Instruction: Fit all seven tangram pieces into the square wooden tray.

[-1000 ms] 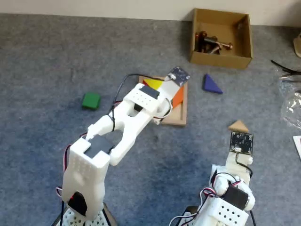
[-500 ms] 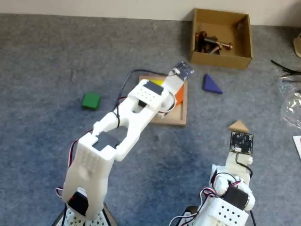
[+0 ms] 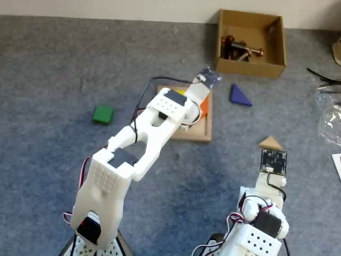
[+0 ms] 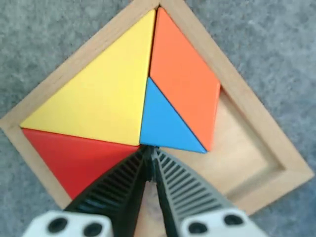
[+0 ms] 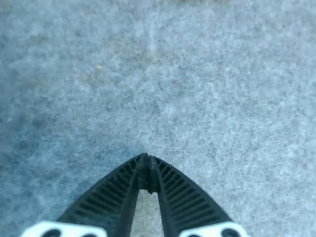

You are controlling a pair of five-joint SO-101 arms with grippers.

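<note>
Jaws of ribbed plastic sit pinched together on both arms, the left's over smooth triangles (image 4: 98, 94) in the wooden tray (image 4: 242, 143).

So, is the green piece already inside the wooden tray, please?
No, the green piece lies outside, well apart from the wooden tray.

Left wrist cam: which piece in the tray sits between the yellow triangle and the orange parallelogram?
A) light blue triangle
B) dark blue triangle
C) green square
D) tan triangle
A: the light blue triangle lies in the tray, with one edge against the yellow triangle and another against the orange parallelogram.
</note>
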